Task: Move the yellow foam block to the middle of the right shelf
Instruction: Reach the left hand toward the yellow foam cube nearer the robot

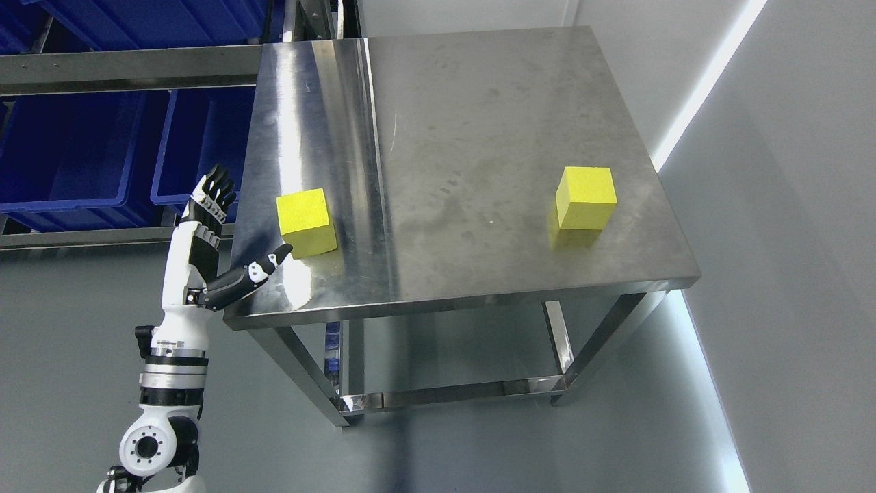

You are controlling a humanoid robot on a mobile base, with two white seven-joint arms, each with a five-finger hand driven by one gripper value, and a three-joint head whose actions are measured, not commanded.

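Two yellow foam blocks sit on a steel table point(479, 137). One block point(306, 222) is near the front left corner, the other point(585, 198) near the right edge. My left hand point(236, 233) is raised at the table's left front corner, fingers spread and empty. Its thumb point(263, 267) reaches over the table edge and stops just short of the left block's lower left corner. The other fingers point(215, 188) point up, left of the table. The right arm is out of view.
A shelf rack with blue bins point(68, 150) stands behind and left of the table. A lower steel crossbar point(445, 394) runs under the table. A grey wall point(787, 205) rises on the right.
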